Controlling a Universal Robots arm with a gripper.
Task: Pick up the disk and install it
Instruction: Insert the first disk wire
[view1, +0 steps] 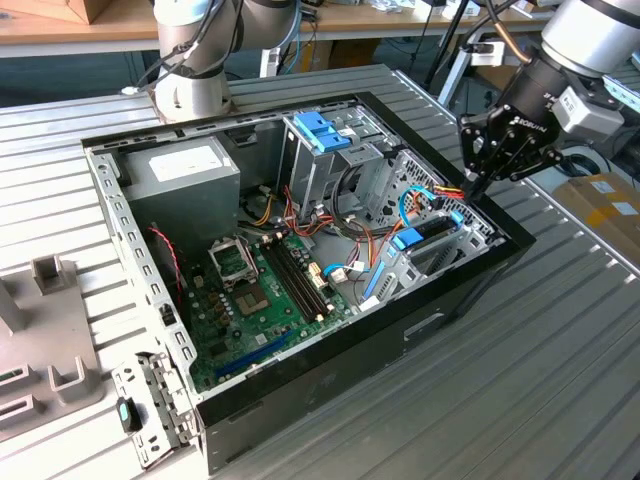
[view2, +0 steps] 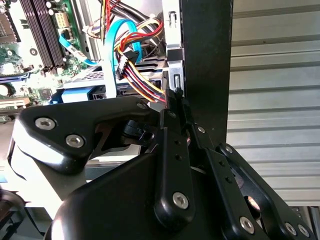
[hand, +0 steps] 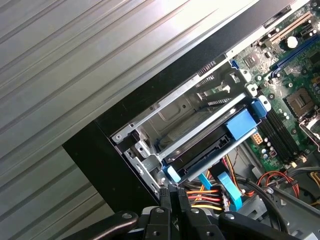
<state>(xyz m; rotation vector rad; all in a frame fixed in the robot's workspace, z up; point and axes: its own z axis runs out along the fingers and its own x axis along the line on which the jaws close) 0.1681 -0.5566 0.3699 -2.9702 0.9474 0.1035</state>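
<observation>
Exterior view: open computer case (view1: 470, 290) lies on its side on a ribbed metal table (view1: 560, 360), insides facing up.
Arm: black gripper (view1: 478, 185) hangs over the case corner at the exterior view's right, tips just above the rim.
Fingers: pressed together in both wrist views (view2: 172, 107), no gap, nothing between them.
Disk: disk (view1: 428, 235) sits in the drive bay inside the case, blue frame edge up, at the exterior view's right, just below the gripper. First wrist view shows it (hand: 210, 145) slotted in the metal bay with a blue tab at each end.
Contact: fingertips near the disk's end; cannot tell if they touch it.
Cables: coloured wire bundle (view2: 137, 75) and a blue flat cable (view2: 107, 60) run beside the disk bay, close to the fingertips.
Board: green circuit board (view1: 255, 300) covers the case floor, well apart from the gripper.
Other parts: grey metal box (view1: 185, 175) in the far corner; blue handle (view1: 318, 130) on top of a metal cage near the middle.
</observation>
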